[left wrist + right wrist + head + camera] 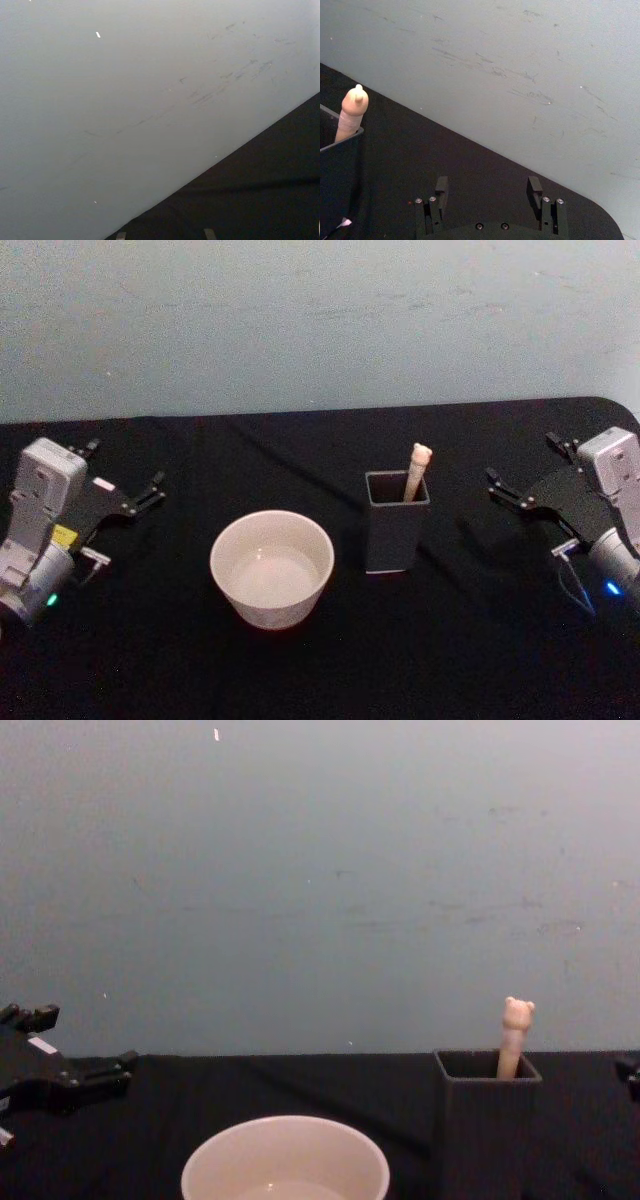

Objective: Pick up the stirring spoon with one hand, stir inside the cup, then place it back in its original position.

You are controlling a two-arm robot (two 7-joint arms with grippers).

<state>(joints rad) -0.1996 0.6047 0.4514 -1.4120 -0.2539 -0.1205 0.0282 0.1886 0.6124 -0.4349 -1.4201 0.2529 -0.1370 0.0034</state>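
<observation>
Jaws spread on my left gripper (126, 462) and right gripper (520, 457); bear-topped cream stirring spoon (418, 468) stands in dark grey square holder (392, 535).

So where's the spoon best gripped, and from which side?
Grip the spoon on its cream handle just under the bear head, coming down from above. That part stands out of the holder, nearly upright at its far right corner, and the walls block a lower side approach. The open right gripper sits nearer.

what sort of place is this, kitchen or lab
Probably a robot test bench, not a kitchen: black-draped table, bare wall, a cup and a holder with the stirring spoon, left pincer and right pincer parked open at the sides.
</observation>
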